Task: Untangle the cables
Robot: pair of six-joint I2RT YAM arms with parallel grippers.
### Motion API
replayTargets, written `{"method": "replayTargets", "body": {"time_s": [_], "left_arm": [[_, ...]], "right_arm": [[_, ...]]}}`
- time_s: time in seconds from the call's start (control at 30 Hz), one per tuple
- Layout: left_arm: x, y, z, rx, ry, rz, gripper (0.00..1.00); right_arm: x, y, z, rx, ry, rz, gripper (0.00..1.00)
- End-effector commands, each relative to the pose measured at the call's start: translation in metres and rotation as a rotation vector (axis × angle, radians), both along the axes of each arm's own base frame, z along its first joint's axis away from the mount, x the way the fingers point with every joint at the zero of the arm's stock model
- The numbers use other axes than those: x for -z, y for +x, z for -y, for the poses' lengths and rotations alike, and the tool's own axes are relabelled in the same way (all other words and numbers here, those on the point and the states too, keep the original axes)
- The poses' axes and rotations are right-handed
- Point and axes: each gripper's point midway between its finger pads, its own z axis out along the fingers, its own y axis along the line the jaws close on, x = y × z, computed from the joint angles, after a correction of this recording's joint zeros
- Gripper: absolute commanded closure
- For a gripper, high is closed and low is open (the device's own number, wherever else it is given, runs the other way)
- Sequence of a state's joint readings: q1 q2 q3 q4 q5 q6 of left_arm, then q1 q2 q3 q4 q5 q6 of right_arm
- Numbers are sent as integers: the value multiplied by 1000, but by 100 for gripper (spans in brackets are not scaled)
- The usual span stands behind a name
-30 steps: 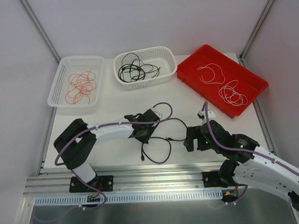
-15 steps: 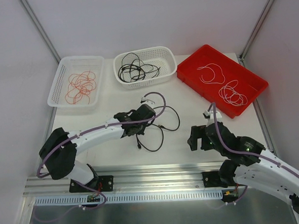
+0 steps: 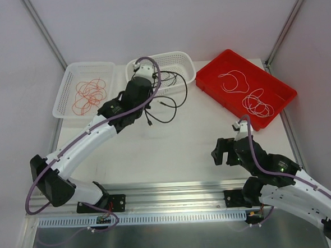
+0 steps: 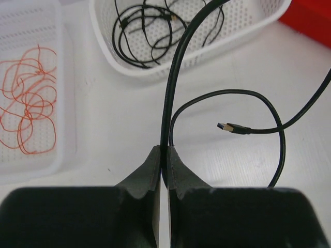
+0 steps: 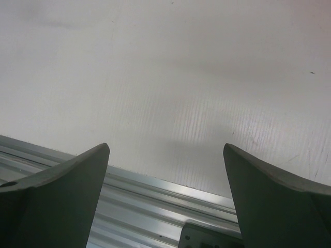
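Observation:
My left gripper [image 3: 144,79] [image 4: 163,152] is shut on a black cable [image 4: 173,77] and holds it up beside the middle white basket [image 3: 187,61]. The cable hangs in loops [image 3: 177,103] over the table in front of the basket, its gold USB plug [image 4: 232,127] dangling free. More black cords [image 4: 139,31] lie in that basket. Red-orange wires [image 3: 88,95] [image 4: 28,108] lie in the left white basket [image 3: 66,68]. White wires [image 3: 257,104] lie in the red tray [image 3: 207,76]. My right gripper [image 3: 220,153] [image 5: 165,150] is open and empty, low over the table's near edge.
The three containers stand in a row along the far side of the white table [image 3: 156,152]. An aluminium rail [image 5: 155,196] runs along the near edge under my right gripper. Slanted frame posts [image 3: 42,30] stand at the back corners.
My left arm has lifted the black cable from the table's middle and carried it away to the middle basket. My right gripper has barely moved.

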State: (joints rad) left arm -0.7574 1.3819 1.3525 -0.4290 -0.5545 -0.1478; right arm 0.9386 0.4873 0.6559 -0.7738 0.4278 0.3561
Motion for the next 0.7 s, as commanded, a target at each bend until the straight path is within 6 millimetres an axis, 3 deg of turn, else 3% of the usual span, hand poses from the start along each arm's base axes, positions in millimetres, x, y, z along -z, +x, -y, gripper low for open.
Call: {"method": "replayTargets", "body": {"time_s": [0.0, 0.03, 0.1, 0.13, 0.2, 0.23, 0.27, 0.3, 0.33, 0.4, 0.47, 0.5, 0.67], "left_arm": [[-59, 20, -4, 18, -64, 117, 100], [-76, 28, -8, 13, -88, 145, 100], [-84, 42, -9, 7, -69, 164, 100], [-102, 50, -14, -7, -76, 202, 100], [-104, 67, -13, -6, -40, 211, 100], [-121, 75, -13, -3, -30, 253, 100], [-125, 84, -17, -12, -21, 263, 100], [-117, 97, -13, -5, 11, 252, 100], [-131, 104, -13, -9, 1, 283, 100], [-122, 127, -13, -6, 37, 280, 100], [-133, 143, -12, -9, 35, 324, 100], [-119, 159, -12, -1, 65, 311, 100], [-108, 210, -10, 11, 94, 358, 100]], "right_arm": [[1, 2, 9, 24, -28, 19, 3], [0, 2, 9, 20, -30, 21, 3], [-1, 3, 11, 25, -39, 30, 3], [-1, 3, 11, 25, -41, 32, 3], [-1, 4, 13, 27, -54, 34, 3], [-1, 4, 13, 27, -57, 35, 3], [-1, 4, 14, 31, -57, 36, 3], [1, 4, 14, 30, -59, 32, 3], [1, 4, 14, 29, -62, 31, 3], [1, 3, 15, 28, -66, 32, 3], [2, 3, 15, 27, -66, 31, 3], [2, 3, 15, 25, -66, 30, 3], [2, 2, 18, 26, -75, 32, 3]]}}
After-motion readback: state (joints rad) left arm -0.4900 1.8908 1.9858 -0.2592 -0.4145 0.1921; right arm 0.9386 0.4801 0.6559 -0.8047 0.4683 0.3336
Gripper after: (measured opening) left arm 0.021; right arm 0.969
